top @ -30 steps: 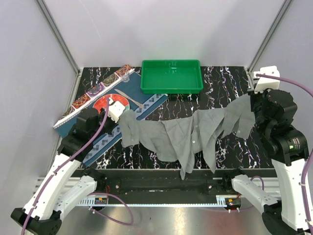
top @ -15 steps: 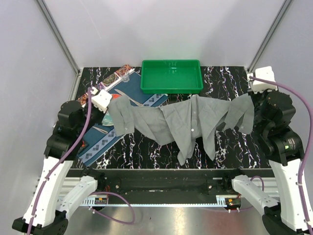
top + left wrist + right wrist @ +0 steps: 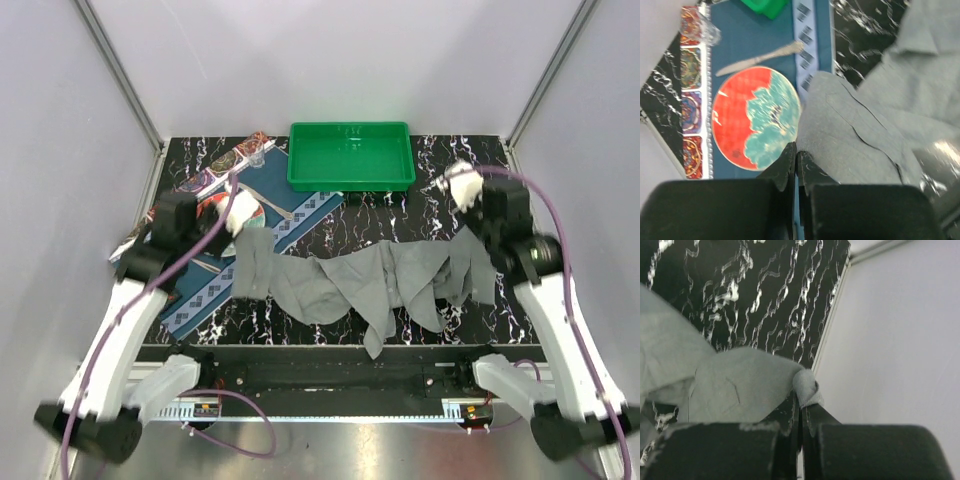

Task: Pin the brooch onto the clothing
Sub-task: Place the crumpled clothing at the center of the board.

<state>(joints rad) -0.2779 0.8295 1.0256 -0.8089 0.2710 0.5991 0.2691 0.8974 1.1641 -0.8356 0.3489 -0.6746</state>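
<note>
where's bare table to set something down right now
Bare table lies between the green tray and the shirt, and in a strip along the near edge left of the shirt's hanging fold. The tray itself is empty. The left is crowded: the placemat holds a plate, knife and glass.

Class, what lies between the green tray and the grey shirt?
Top view: bare black marbled table between green tray and shirt, plus a corner of the blue placemat at the left.

Grey shirt [image 3: 350, 280], green tray [image 3: 350, 158], red-and-teal plate [image 3: 752, 120], blue placemat [image 3: 757, 42], black white-veined table [image 3: 445, 170].
</note>
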